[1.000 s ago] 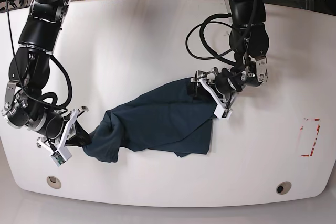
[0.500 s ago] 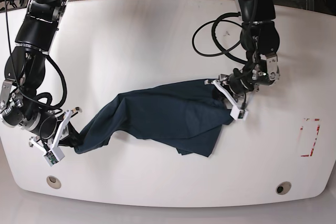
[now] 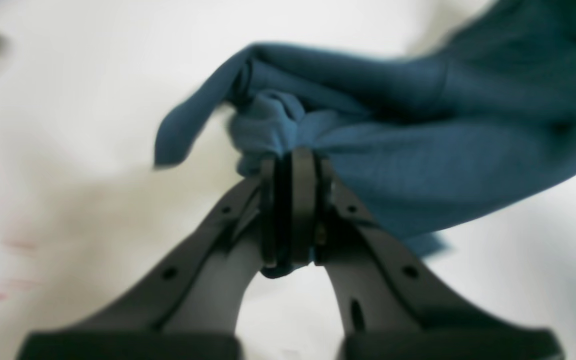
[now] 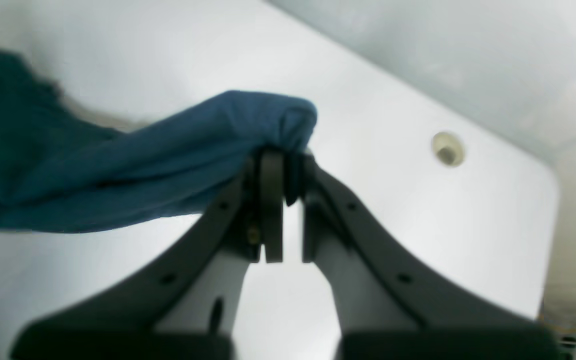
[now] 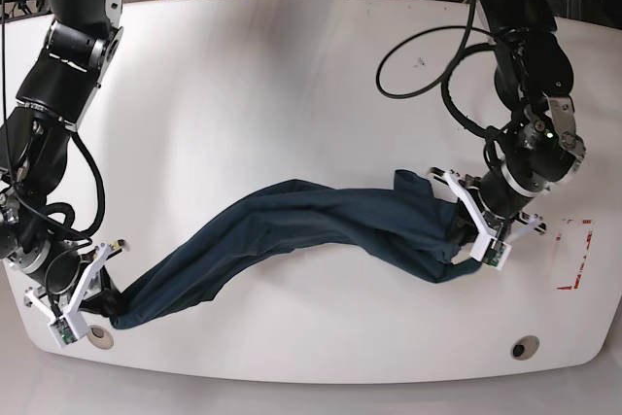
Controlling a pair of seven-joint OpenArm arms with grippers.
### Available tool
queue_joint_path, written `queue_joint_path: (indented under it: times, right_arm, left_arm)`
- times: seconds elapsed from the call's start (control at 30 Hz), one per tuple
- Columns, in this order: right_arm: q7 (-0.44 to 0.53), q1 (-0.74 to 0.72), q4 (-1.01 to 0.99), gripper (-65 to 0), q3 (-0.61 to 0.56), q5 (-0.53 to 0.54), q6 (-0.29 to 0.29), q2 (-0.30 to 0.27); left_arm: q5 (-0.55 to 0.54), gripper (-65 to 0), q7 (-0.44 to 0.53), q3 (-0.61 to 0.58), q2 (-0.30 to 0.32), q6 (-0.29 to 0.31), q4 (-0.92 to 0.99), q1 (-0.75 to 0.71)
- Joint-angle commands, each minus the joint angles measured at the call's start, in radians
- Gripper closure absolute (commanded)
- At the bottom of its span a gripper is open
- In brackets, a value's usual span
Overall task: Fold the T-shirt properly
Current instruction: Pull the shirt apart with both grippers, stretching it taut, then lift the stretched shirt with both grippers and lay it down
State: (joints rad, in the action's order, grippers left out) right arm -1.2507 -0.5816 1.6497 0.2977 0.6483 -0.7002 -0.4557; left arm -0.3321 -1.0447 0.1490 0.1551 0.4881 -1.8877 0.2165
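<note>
T-shirt (image 3: 418,145) blurred, cut off at right edge.

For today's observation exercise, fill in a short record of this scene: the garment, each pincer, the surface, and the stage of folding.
garment: dark navy-teal cotton T-shirt, stretched into a long, wrinkled band
left pincer: shut on one bunched end of the T-shirt
right pincer: shut on the opposite end
surface: white table, red markings near one edge
folding stage: not yet folded
</note>
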Motion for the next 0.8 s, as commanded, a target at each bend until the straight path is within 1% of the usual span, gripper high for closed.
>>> queue_joint_path:
  times: [0.0, 0.1, 0.2, 0.33, 0.43, 0.57, 0.63, 0.77]
  right_arm:
    - [0.030, -0.090, -0.010, -2.7, -0.056, -0.022, 0.002, -0.036]
    - [0.032, -0.171, -0.050, -2.7, -0.107, -0.051, 0.002, -0.036]
    - [0.033, -0.239, -0.095, -2.7, -0.110, -0.055, 0.002, -0.036]
    - [0.033, -0.321, -0.136, -2.7, -0.111, -0.055, 0.002, -0.038]
    - [0.033, -0.357, -0.174, -2.7, -0.111, -0.055, 0.002, -0.038]
    - [0.033, -0.347, -0.188, -2.7, -0.108, -0.055, 0.002, -0.038]
    - [0.033, -0.311, -0.191, -2.7, -0.104, -0.055, 0.002, -0.039]
    - [0.033, -0.200, -0.187, -2.7, -0.047, -0.049, 0.002, -0.036]
  left_arm:
    - [-0.006, 0.0, 0.005, 0.005, 0.034, -0.001, -0.022, 0.083]
    - [-0.006, 0.0, 0.004, 0.033, 0.059, -0.001, -0.020, 0.159]
    - [-0.005, 0.0, 0.001, 0.059, 0.082, -0.002, -0.019, 0.260]
    - [-0.005, 0.0, -0.058, 0.065, 0.119, -0.002, -0.019, 0.381]
    - [-0.005, 0.0, -0.072, 0.062, 0.142, 0.001, -0.008, 0.444]
    - [-0.006, 0.0, -0.076, 0.062, 0.145, 0.002, 0.014, 0.459]
    - [-0.006, 0.0, -0.076, 0.064, 0.146, 0.002, 0.017, 0.452]
    - [-0.006, 0.0, -0.076, 0.065, 0.160, 0.002, 0.015, 0.364]
